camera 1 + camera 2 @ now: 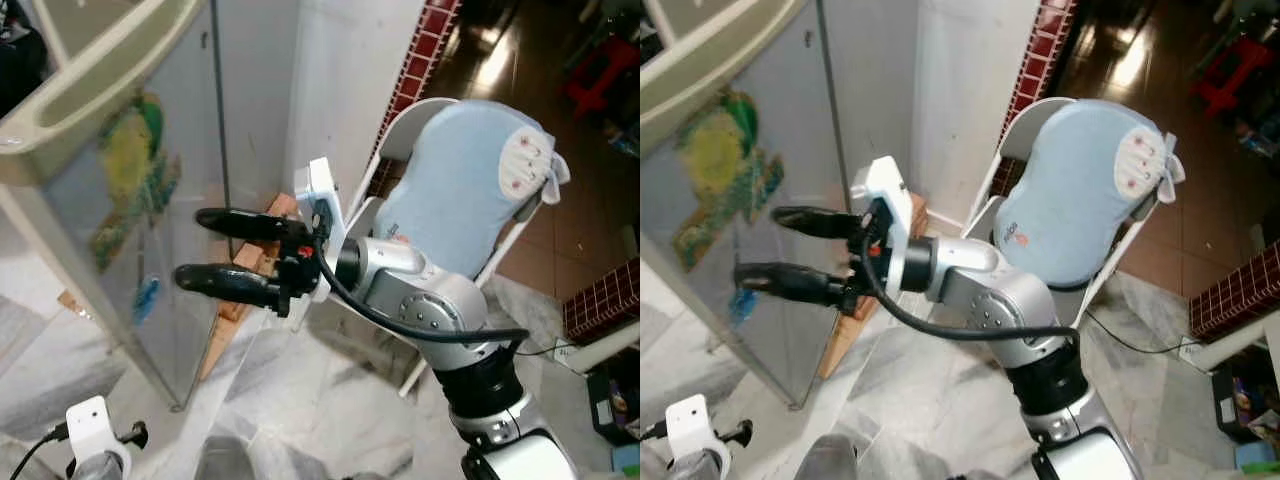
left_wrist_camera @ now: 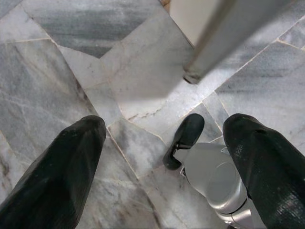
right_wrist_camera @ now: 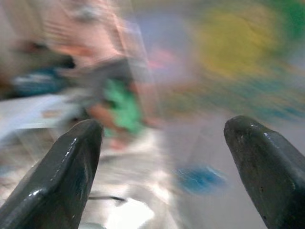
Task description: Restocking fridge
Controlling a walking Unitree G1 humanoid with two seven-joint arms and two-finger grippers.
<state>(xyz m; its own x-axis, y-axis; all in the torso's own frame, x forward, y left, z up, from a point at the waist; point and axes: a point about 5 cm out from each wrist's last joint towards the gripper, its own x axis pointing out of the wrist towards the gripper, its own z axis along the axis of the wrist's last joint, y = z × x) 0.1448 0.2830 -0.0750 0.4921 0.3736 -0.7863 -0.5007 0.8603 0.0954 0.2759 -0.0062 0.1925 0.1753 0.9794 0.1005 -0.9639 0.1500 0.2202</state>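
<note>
A grey fridge door (image 1: pixel 130 200) with a yellow and green sticker (image 1: pixel 130 160) stands at the left, with a cream rim along its top. My right gripper (image 1: pixel 190 248) is raised at mid height, open and holding nothing, its black fingers (image 1: pixel 790 283) pointing at the door's grey face close to its edge. The right wrist view is blurred; between the fingertips (image 3: pixel 71 162) it shows the sticker's colours and a blue patch (image 3: pixel 200 179). My left gripper (image 2: pixel 162 157) hangs low and open over the marble floor (image 2: pixel 71 71), its white wrist (image 1: pixel 92 425) at the bottom left.
A white chair with a light blue cushion (image 1: pixel 470 190) stands just behind my right arm. Wooden blocks sit by the white wall (image 1: pixel 340 90). The door's lower corner (image 2: pixel 190 76) rests near the floor. Red tiles (image 1: pixel 610 300) edge the right side.
</note>
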